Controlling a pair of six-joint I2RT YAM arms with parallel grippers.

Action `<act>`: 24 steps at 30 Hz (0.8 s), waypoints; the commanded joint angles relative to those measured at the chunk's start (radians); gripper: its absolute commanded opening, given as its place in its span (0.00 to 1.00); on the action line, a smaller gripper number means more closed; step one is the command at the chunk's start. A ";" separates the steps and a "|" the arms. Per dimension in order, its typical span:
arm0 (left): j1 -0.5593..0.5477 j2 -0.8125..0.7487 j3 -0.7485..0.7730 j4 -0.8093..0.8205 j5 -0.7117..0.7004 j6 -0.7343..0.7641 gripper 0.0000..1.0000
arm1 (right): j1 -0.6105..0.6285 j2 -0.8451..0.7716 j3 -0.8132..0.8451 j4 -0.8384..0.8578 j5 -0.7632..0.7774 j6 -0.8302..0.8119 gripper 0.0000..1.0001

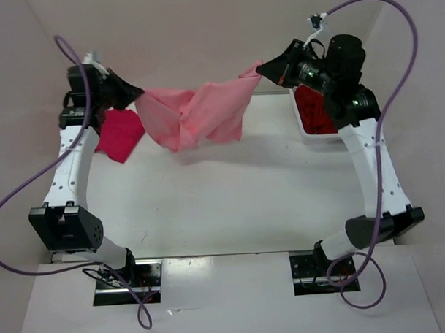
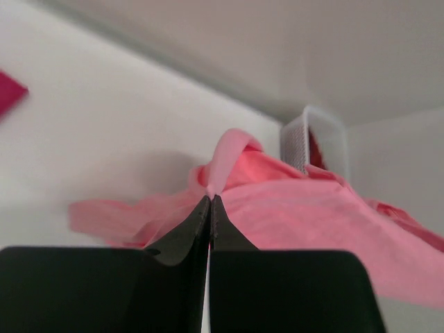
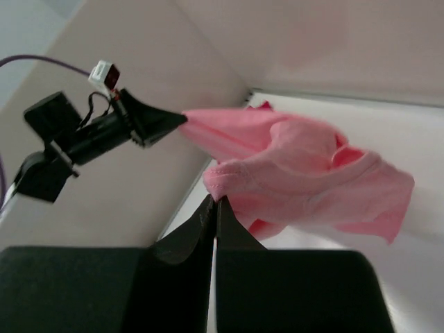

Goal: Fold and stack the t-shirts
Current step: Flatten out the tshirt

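So, left to right: my left claw [image 1: 137, 95] is pinched shut on one corner of the light pink shirt [image 1: 195, 116] and the right claw [image 1: 263, 71] is clamped on the opposite corner. The shirt hangs bunched in the air between them, above the counter [image 1: 223, 196]. I reckon that's to stretch it flat before folding. The crimson shirt [image 1: 120, 135] lies just left of the pink one, and the maroon shirt [image 1: 316, 113] sits in the basket [image 1: 302, 131] just right of it. There's bare counter on the pink shirt's near side, enough room to lay it down.
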 commanded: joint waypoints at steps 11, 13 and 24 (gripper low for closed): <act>0.147 0.056 0.467 0.020 0.095 -0.042 0.00 | -0.041 -0.413 -0.798 0.013 0.099 -0.059 0.00; 0.147 0.124 0.467 0.020 0.120 -0.042 0.00 | -0.082 -0.376 -0.875 -0.013 0.144 -0.059 0.00; -0.057 0.504 0.369 0.026 -0.018 0.067 0.00 | -0.113 -0.144 -0.895 -0.075 0.314 -0.068 0.00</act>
